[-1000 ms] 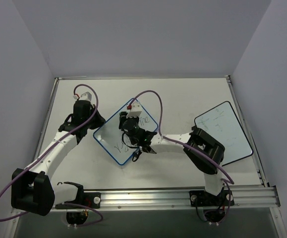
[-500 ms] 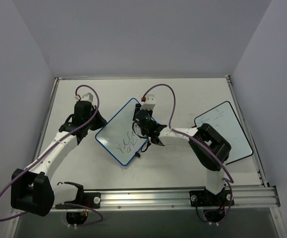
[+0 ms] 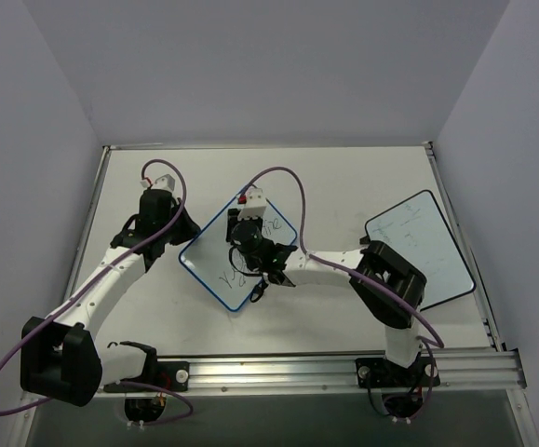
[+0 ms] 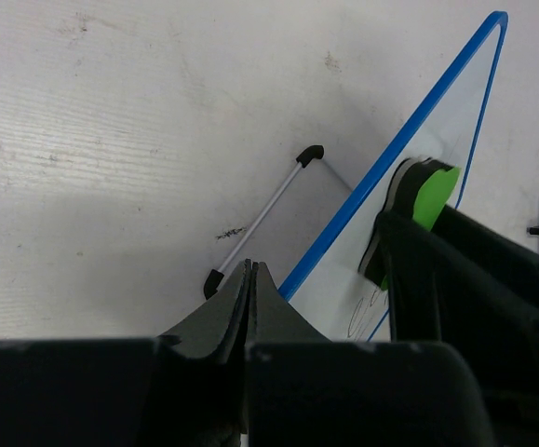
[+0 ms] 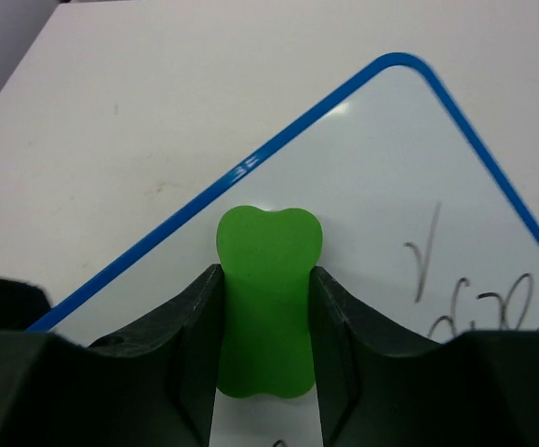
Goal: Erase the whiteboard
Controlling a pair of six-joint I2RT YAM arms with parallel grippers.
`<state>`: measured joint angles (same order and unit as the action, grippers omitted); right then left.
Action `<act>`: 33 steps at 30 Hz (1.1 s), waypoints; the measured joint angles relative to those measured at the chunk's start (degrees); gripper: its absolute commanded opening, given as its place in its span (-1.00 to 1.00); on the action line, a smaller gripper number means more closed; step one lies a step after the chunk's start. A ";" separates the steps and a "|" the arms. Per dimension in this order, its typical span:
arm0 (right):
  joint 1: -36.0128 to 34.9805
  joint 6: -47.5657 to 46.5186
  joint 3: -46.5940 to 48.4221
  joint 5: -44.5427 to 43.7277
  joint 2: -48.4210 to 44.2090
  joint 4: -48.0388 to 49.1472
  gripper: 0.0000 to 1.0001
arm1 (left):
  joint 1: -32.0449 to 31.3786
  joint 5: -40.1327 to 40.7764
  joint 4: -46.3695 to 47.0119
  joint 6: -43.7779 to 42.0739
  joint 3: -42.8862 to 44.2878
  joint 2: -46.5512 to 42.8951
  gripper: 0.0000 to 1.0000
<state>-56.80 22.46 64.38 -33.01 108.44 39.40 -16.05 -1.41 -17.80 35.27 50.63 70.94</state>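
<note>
The whiteboard (image 3: 215,251) has a thin blue frame and lies tilted at the table's middle, with dark handwriting (image 3: 233,276) on its face. My right gripper (image 3: 248,244) is over the board, shut on a green eraser (image 5: 269,242) that presses flat on the white face near the blue frame (image 5: 250,168). Handwriting (image 5: 478,303) shows to the eraser's right. My left gripper (image 3: 183,229) is at the board's left edge, jaws shut with nothing seen between them (image 4: 250,270). In the left wrist view the board's frame (image 4: 390,158), the eraser (image 4: 434,196) and a wire foot (image 4: 267,212) show.
A black-framed white board (image 3: 420,247) with faint scribbles lies at the right of the table. The right arm's purple cable (image 3: 292,191) loops above the blue-framed board. A metal rail (image 3: 278,372) runs along the near edge. Walls close the left, far and right sides.
My right gripper swept the eraser up and right across the board, then back left to where it was a second ago. The left arm has not moved. Handwriting still shows.
</note>
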 measured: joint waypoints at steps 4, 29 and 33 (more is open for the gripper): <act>-1.49 0.11 1.88 2.47 0.48 -1.05 -1.00 | 0.00 0.17 0.02 -0.02 0.00 0.00 -0.95; 12.66 4.13 -2.56 6.60 0.39 -1.42 -1.00 | -0.74 -0.59 -0.42 -0.07 0.00 0.02 -0.95; 12.79 4.50 -3.63 6.43 -0.28 -1.38 -1.00 | -0.74 -0.61 -0.42 -0.04 0.00 0.04 -0.95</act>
<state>-44.01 26.96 60.75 -26.59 108.16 38.02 -16.80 -2.02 -18.22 35.22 50.63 70.98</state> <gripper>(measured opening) 0.334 0.031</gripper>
